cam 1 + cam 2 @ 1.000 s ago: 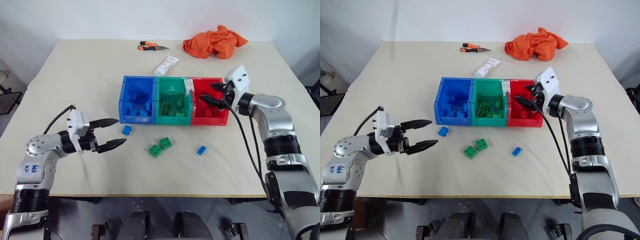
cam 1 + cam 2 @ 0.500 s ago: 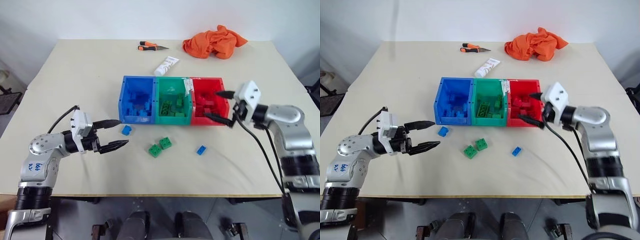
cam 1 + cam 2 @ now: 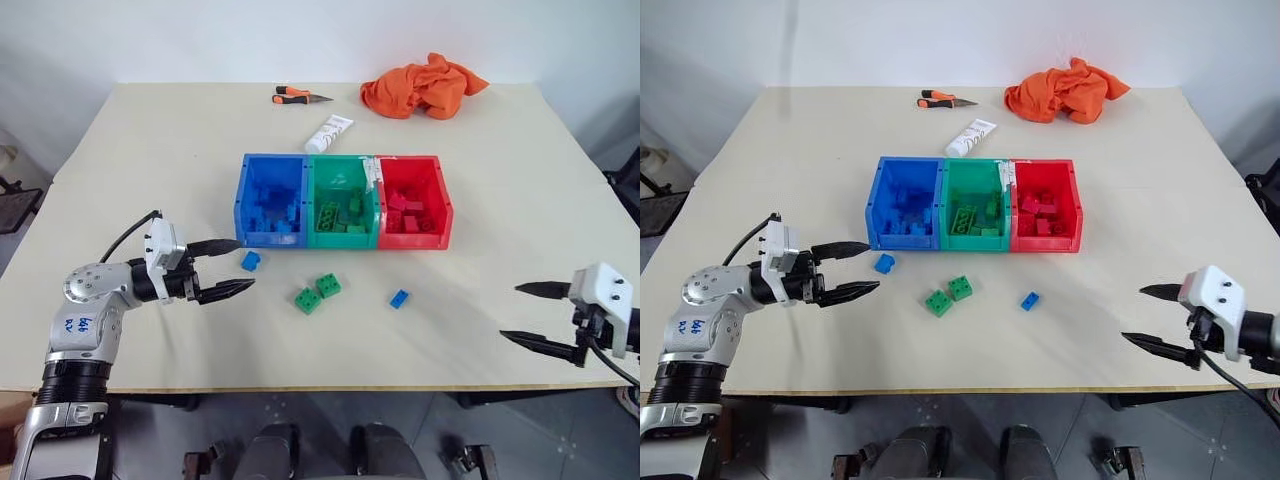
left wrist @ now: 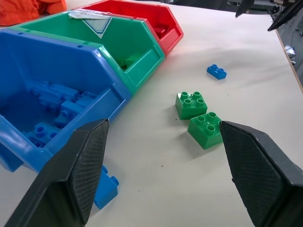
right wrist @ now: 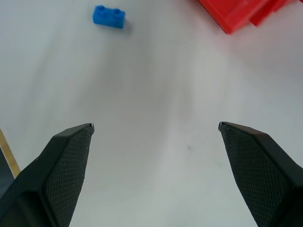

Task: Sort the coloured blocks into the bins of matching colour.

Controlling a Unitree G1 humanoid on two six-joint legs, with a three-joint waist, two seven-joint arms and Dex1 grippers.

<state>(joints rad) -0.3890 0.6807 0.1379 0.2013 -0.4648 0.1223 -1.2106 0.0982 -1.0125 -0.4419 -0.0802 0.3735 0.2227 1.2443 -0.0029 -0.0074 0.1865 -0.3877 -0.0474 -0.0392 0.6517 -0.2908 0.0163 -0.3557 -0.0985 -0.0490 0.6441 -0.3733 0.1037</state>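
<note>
Four studded blocks (image 3: 309, 300) before tricolour bins (image 3: 343, 235)

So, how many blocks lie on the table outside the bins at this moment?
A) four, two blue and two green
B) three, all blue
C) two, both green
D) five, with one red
A: in front of the bins lie one blue block near the blue bin, two green blocks side by side, and another blue block further right; none is red.

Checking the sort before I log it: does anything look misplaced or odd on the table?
Four blocks lie loose in front of the bins: two blue blocks and two green blocks. Nothing looks spilled or damaged.
</note>
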